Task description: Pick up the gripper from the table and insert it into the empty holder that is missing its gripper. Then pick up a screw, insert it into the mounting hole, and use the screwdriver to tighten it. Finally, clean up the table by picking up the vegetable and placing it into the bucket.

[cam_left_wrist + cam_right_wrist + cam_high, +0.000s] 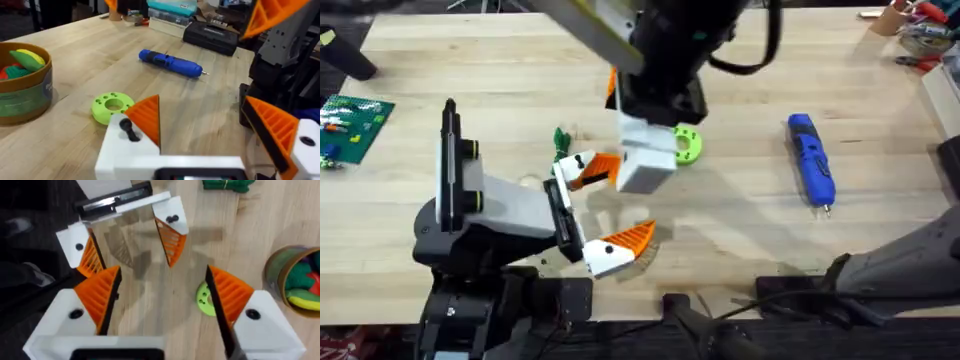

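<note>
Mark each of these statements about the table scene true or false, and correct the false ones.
1. The screwdriver lies flat on the table. True.
2. The left gripper is shut on the screwdriver. False: its fingers stand apart with nothing between them, and the screwdriver lies far off.
3. The bucket already holds coloured items. True.
4. The lime-green disc sits inside the bucket. False: it lies on the table beside the bucket.
5. The right gripper is open. True: its two orange fingers stand wide apart over bare wood.
</note>
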You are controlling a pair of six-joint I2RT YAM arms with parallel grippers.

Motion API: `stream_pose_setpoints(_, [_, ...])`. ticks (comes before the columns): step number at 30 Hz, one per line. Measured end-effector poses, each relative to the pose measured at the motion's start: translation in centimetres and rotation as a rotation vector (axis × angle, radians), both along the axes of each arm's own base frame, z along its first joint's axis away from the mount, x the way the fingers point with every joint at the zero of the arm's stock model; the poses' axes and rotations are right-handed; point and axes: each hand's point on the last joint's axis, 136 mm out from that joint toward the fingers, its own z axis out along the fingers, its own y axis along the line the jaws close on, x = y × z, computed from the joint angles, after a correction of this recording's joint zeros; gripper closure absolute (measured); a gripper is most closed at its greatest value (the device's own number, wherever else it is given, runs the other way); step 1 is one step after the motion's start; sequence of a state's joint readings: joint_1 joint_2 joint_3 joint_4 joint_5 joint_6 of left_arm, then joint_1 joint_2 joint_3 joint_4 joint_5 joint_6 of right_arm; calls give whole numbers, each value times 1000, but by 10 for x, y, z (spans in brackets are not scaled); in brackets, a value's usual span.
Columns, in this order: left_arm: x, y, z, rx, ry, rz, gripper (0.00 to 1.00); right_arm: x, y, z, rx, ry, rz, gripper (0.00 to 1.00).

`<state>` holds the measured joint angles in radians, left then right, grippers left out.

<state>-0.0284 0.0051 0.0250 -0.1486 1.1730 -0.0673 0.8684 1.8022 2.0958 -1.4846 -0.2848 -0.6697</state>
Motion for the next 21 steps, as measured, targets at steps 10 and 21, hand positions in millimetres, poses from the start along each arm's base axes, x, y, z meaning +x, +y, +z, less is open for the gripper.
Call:
stream_pose_setpoints(10, [0, 0, 0, 0, 0, 0, 15, 23, -20, -8, -9, 14, -96, 6])
stream_pose_setpoints(21, [0, 0, 0, 0, 0, 0, 14, 34, -50, -1, 76, -21, -274, 5])
